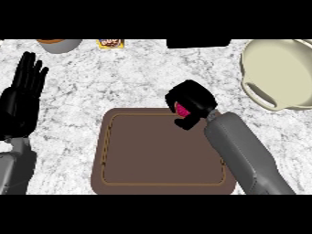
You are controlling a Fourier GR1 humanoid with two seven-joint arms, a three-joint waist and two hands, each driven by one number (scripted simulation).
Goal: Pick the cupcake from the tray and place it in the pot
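A brown tray (124, 155) lies on the marbled counter in the middle of the head view. Over its far right corner my right hand (193, 101) is curled round the cupcake (182, 109), of which only a bit of pink shows between the fingers. The cream pot (290, 73) with a handle on its near side stands at the far right, apart from that hand. At the left my left hand (19, 98) is held open, fingers pointing up, holding nothing.
A brown-and-grey bowl (59, 44) and a small yellow packet (110, 44) stand at the counter's far edge on the left. A dark object (199, 43) sits at the far edge, centre right.
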